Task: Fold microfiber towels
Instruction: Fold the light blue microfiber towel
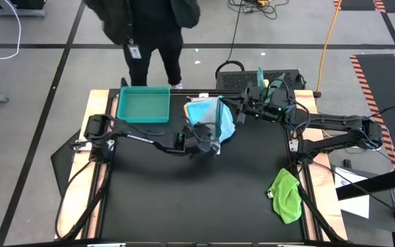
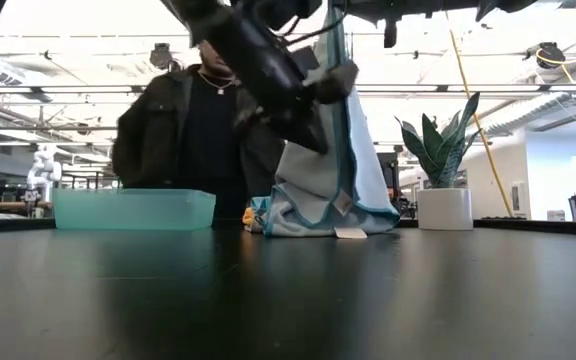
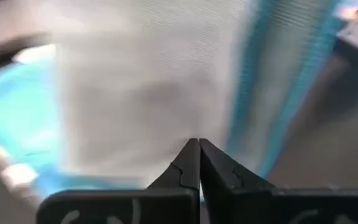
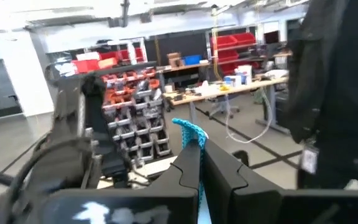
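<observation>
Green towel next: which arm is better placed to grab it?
Right, probably. The green towel lies on the right arm's side. Both pincers are shut: left pincer low and empty, right pincer holding the white towel aloft.

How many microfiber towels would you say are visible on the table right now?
At least 3: a green towel lying alone near the right front; a white-grey towel held up by the right tool; a bright blue one beneath it. An orange edge hints at more hidden.

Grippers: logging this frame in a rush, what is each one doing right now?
Left gripper: shut and empty, low by the white-grey towel's hanging part.
Right gripper: shut on the same towel's teal-edged corner, lifted above the table.
</observation>
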